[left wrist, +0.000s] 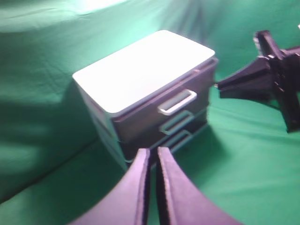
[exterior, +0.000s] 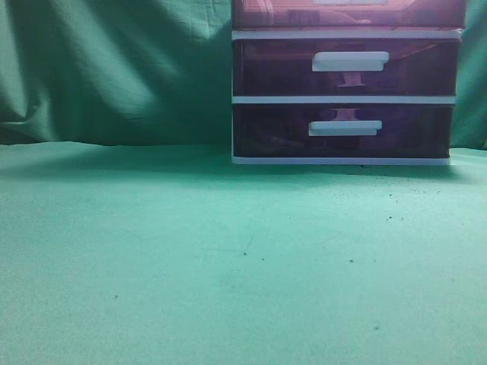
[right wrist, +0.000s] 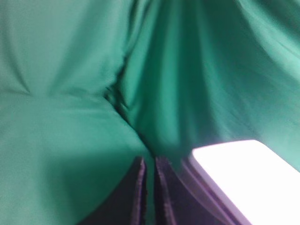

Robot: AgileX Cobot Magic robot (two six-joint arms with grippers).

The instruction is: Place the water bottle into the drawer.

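Note:
No water bottle shows in any view. The drawer (exterior: 350,14) is the reddish-pink top one of the white-framed unit, cut off by the top edge of the exterior view. In the left wrist view the drawer (left wrist: 154,96) is closed, with its white handle (left wrist: 177,102) in front. My left gripper (left wrist: 153,152) is shut and empty, raised in front of the unit. My right gripper (right wrist: 149,161) is shut and empty, beside the unit's white top (right wrist: 243,168). It also shows in the left wrist view (left wrist: 225,86), its tip near the unit's top right corner.
Two darker purple drawers (exterior: 346,68) (exterior: 342,129) sit closed below the top one. Green cloth (exterior: 190,258) covers the table and hangs as a backdrop (right wrist: 70,56). Neither arm shows in the exterior view.

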